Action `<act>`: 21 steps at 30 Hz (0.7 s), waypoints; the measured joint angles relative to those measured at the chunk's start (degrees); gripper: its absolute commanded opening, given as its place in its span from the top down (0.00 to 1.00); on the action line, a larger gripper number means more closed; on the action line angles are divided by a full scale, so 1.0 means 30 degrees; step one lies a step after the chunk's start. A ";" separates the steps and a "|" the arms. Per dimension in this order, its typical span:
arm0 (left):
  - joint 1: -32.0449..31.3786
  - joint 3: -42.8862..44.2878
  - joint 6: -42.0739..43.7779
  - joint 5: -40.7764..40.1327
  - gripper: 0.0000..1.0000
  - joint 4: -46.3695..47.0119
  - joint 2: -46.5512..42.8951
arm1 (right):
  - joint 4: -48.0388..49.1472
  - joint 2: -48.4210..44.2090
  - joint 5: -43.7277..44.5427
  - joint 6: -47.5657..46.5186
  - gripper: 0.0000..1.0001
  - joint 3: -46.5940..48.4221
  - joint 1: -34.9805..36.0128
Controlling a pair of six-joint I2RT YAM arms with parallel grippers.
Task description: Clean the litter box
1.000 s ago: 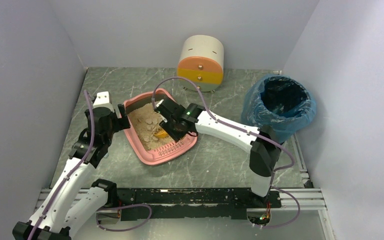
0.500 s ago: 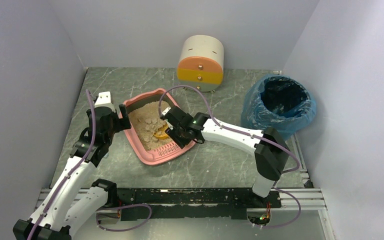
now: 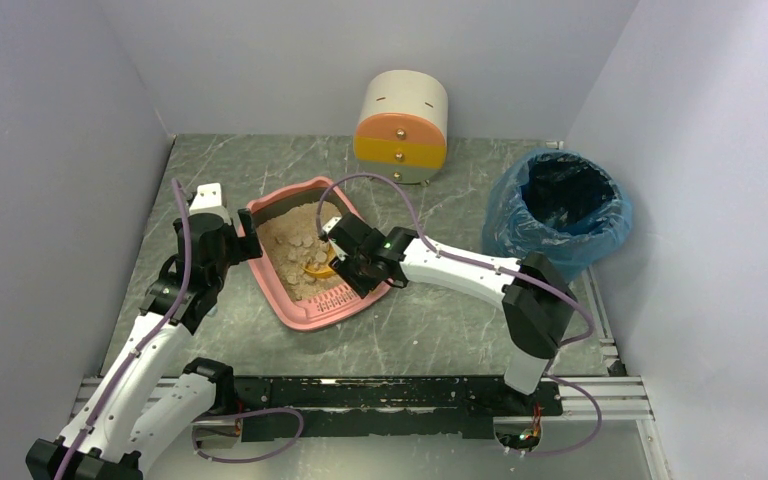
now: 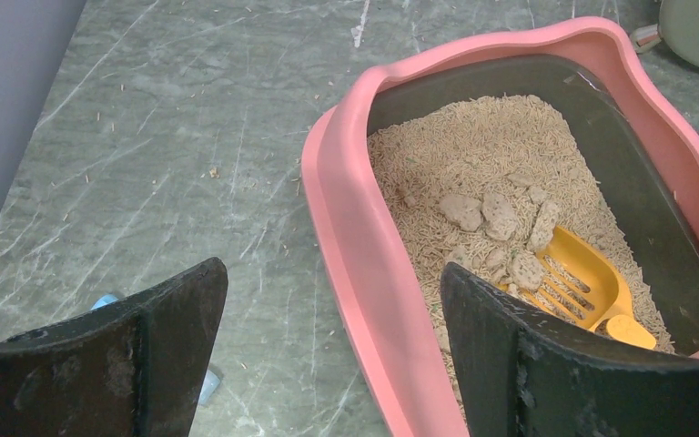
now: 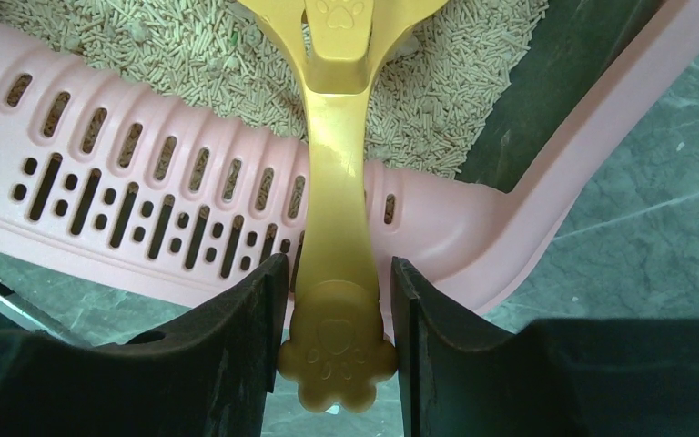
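On the grey marbled table (image 3: pixel 440 330), the shallow pink plastic litter box (image 3: pixel 305 315) sits left of centre, between your two arms. Your left gripper (image 4: pixel 332 273) stands wide apart above the box's left rim, grasping nothing. Lowering it first and then closing it on that rim would likely steady the box while you scoop.

Your right gripper (image 5: pixel 339 273) is clenched on the paw-shaped handle end of the yellow slotted plastic scoop (image 5: pixel 337 182). The scoop's blade lies in the litter with several grey-beige clumps (image 4: pixel 496 218) at its tip. Lift slowly with the blade level, let loose litter sift through the slots, and clear the slotted ledge before swinging right.

The blue-lined round bin (image 3: pixel 520 235) stands well apart at the right, and its dark inside hides any contents. The box holds beige pellet litter. The cream-and-orange round drawer unit (image 3: pixel 400 125) at the back has its drawers closed.
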 measured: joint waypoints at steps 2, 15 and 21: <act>0.0000 0.0000 0.0000 0.0000 0.09 0.0000 0.0000 | 0.0080 0.0146 -0.0036 -0.0058 0.62 0.0000 -0.0029; 0.0000 0.0000 0.0000 0.0000 0.10 0.0000 -0.0022 | 0.1974 -0.0867 0.0087 -0.0364 1.00 -0.1617 -0.0007; 0.0000 0.0000 0.0007 0.0007 0.10 0.0000 0.0029 | 0.5632 -0.2863 0.0415 -0.0714 1.00 -0.4787 0.0044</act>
